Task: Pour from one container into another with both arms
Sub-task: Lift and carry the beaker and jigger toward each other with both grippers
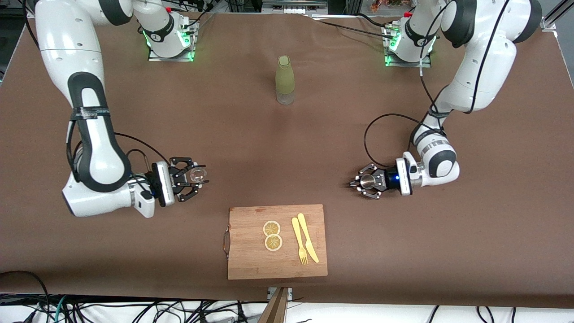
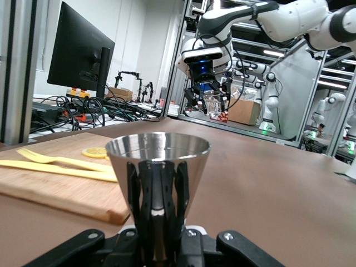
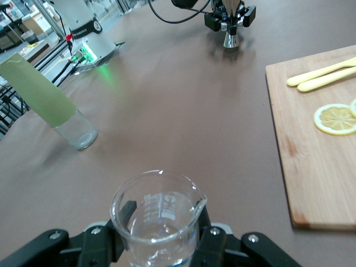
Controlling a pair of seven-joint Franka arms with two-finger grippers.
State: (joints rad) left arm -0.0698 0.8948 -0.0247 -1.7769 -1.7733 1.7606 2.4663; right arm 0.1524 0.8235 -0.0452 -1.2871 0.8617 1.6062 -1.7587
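The right gripper (image 1: 193, 176) is clamped on a clear glass beaker (image 1: 197, 175), its fingers pressed against the beaker's sides. It holds the beaker upright, well above the table toward the right arm's end, just off the cutting board's corner on that side. In the right wrist view the beaker (image 3: 158, 214) has a pouring spout and printed markings; whether it holds liquid cannot be told.

The left gripper (image 1: 364, 181) is clamped on a shiny metal cup (image 1: 367, 181), fingers tight against its tapered wall. It holds the cup upright, low over the table toward the left arm's end. In the left wrist view the cup (image 2: 158, 167) widens toward its rim, with the dark fingers (image 2: 157, 192) gripping its narrow lower part. The two containers are well apart, with bare table between them.

A wooden cutting board (image 1: 251, 251) lies at the table's edge nearest the front camera, about midway along it. On it rest two lemon slices (image 1: 272, 235), touching each other, and beside them a yellow fork (image 1: 299, 241) and yellow knife (image 1: 308, 237) lying side by side. A metal handle (image 1: 226, 242) sits on the board's edge toward the right arm's end.

A tall bottle (image 1: 285, 80) with a pale green sleeve and clear base stands upright near the table's edge between the two arm bases.
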